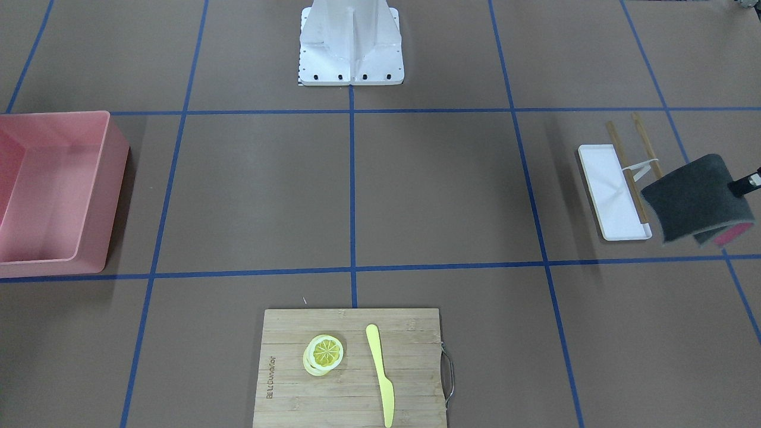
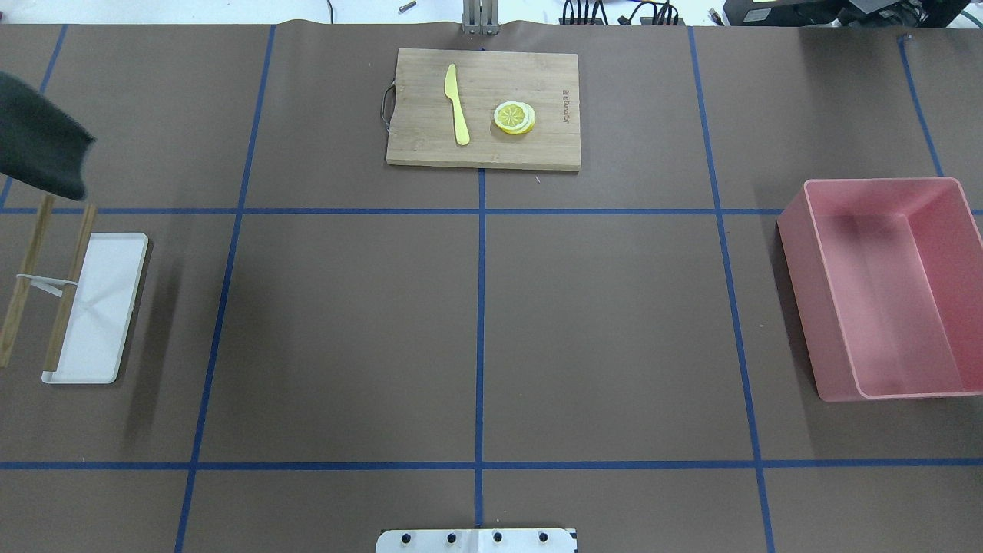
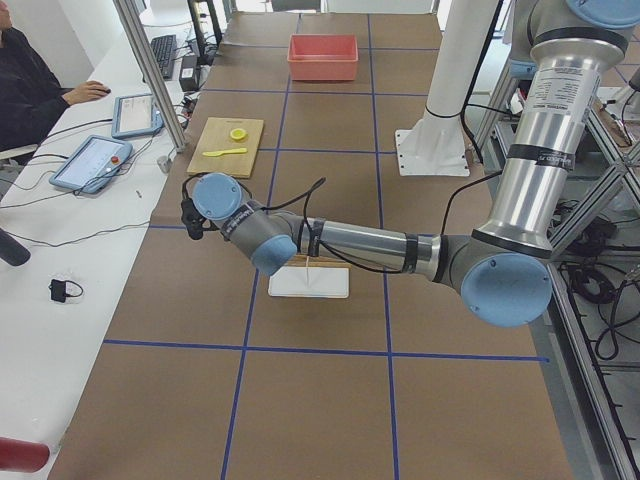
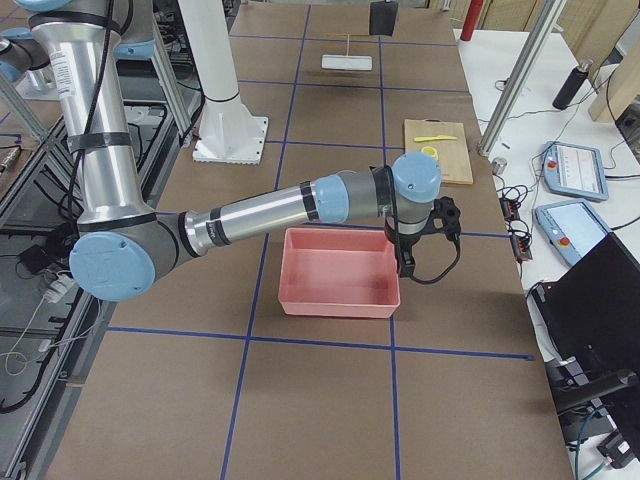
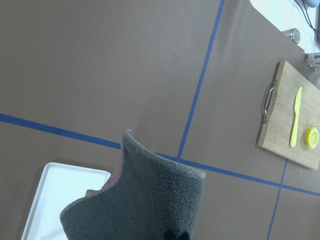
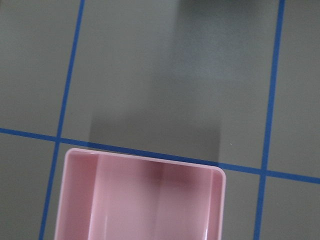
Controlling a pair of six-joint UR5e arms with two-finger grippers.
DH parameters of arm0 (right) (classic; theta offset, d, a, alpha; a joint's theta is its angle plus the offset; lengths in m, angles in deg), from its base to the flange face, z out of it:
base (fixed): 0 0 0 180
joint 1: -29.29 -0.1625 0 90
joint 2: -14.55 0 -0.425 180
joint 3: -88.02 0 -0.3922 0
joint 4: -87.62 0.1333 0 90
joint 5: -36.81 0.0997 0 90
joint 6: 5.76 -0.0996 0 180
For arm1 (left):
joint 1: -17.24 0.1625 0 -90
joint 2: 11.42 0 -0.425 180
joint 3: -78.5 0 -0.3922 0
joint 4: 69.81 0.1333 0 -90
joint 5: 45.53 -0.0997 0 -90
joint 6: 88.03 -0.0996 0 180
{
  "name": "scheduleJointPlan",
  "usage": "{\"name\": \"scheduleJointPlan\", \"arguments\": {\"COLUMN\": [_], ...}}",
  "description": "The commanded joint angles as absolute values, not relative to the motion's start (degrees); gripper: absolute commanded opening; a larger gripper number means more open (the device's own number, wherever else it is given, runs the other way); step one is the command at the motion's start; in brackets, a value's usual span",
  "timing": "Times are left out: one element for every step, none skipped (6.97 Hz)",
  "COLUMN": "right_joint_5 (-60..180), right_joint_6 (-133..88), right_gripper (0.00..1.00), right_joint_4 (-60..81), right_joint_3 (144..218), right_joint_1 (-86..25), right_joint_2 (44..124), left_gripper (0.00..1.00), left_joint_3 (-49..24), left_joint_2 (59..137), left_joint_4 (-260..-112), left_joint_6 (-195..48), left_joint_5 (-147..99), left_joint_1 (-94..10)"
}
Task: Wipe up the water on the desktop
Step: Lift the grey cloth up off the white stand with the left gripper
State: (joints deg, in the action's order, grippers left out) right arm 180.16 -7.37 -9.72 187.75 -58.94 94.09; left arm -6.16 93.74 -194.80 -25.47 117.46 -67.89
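The brown desktop with blue tape lines spreads across all views; I cannot make out any water on it. My left gripper is shut on a dark grey cloth with a pink underside and holds it in the air above the white tray. The cloth also shows at the left edge of the overhead view and hangs in the left wrist view. My right gripper hovers over the far rim of the pink bin; I cannot tell whether it is open or shut.
The pink bin stands at the right. A bamboo cutting board with a yellow knife and lemon slices lies at the far middle. A wooden rack stands by the tray. The robot's base is near.
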Motion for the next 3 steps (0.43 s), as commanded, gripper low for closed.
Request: {"name": "scheduleJointPlan", "arguments": {"right_joint_5": [178.8, 178.4, 177.8], "right_joint_6": [-12.9, -14.7, -14.8], "right_gripper": [1.0, 1.0, 1.0], "right_joint_4": [-4.7, -3.7, -3.9], "right_joint_3": [188.9, 189.4, 188.6], "right_joint_1": [-53.2, -49.1, -45.0], "right_joint_2": [88.8, 86.2, 81.6], "left_gripper": [0.0, 0.0, 0.0], "left_joint_3": [-6.1, -6.1, -6.1], "left_joint_2": [99.4, 101.2, 103.7], "left_joint_4": [-192.7, -192.7, -192.7], "left_joint_6": [-19.0, -16.0, -10.3], "left_joint_5": [117.1, 115.1, 112.2], "left_joint_1": [-67.4, -67.0, -63.8]}}
